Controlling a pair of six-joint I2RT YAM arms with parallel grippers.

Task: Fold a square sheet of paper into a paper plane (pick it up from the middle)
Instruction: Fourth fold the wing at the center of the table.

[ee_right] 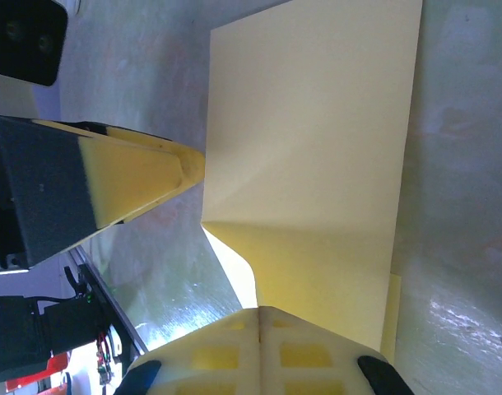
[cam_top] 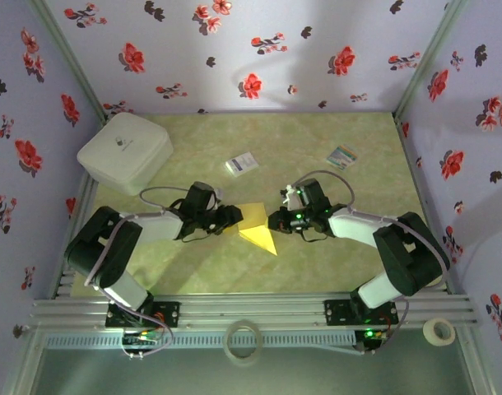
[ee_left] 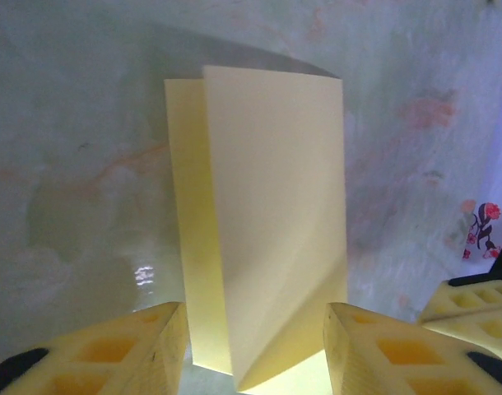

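The yellow square sheet of paper (cam_top: 257,227) lies mid-table, folded over into a wedge whose point faces the near edge. In the left wrist view the folded paper (ee_left: 267,206) has one flap raised, and its near end sits between the fingers of my open left gripper (ee_left: 255,354), which do not touch it. My left gripper (cam_top: 233,216) is at the paper's left side. My right gripper (cam_top: 275,220) is at its right side. In the right wrist view my right gripper (ee_right: 259,333) is shut, and a curled edge of the paper (ee_right: 317,148) runs into the seam between the pads.
A white box (cam_top: 125,151) stands at the back left. A small white card with blue print (cam_top: 241,164) and a striped card (cam_top: 342,156) lie behind the paper. Two tape rolls (cam_top: 243,341) (cam_top: 438,331) sit by the front rail. Flowered walls enclose three sides.
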